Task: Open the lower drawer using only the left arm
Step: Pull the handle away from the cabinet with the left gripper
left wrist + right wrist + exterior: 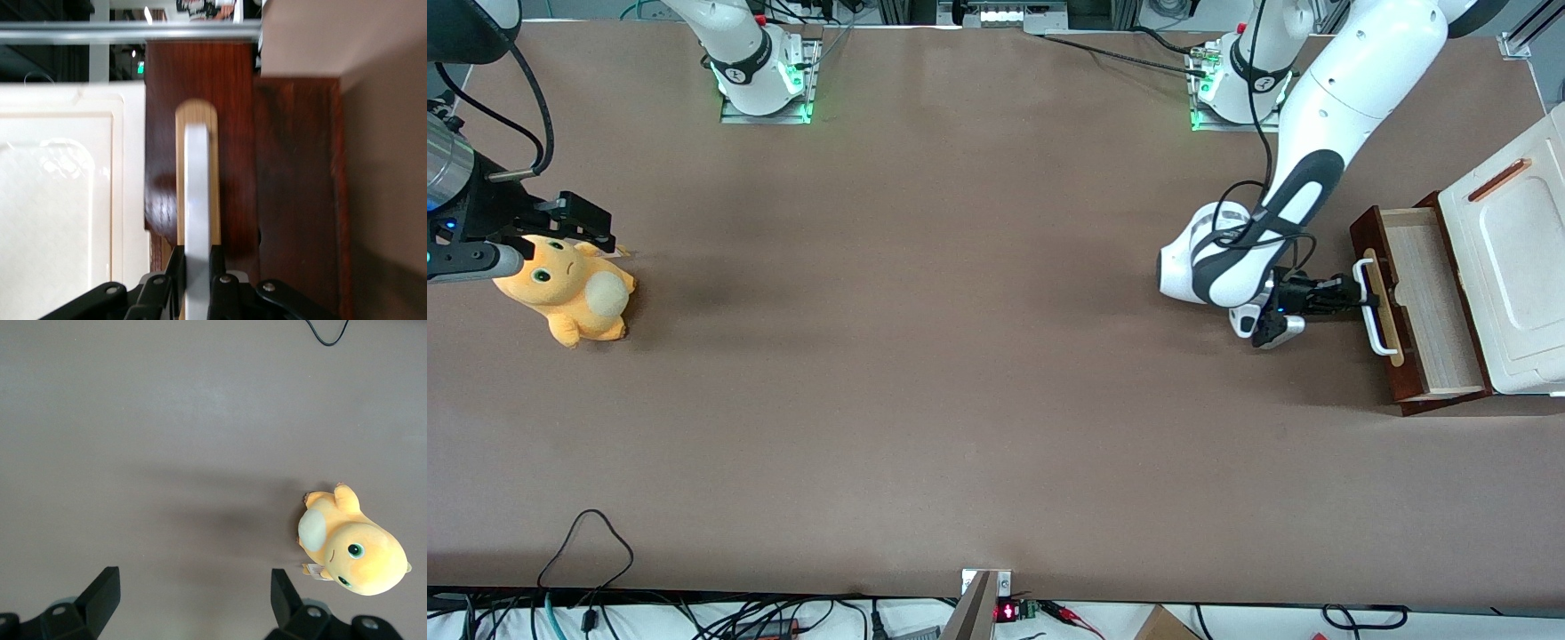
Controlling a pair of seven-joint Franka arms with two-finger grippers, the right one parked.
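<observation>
Dark red-brown wooden lower drawer (1423,311) is standing partly open at the working arm's end of the table (960,356); the small black pincer (1352,295) is clenching its white loop handle (197,213) for pulling.

One drawer (1423,311) pulled open, one white cabinet (1516,267), one plush toy (569,293), one gripper (1356,298) clamping one handle (197,200).

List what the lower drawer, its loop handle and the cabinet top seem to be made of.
Lower drawer: dark red-brown glossy wood outside, with pale, matte-looking wood inside. Handle: smooth white loop, probably plastic or painted metal, on a light wood strip. Cabinet top: cream moulded panel with a slight sheen, likely plastic. The left arm's gripper is shut on the handle.
</observation>
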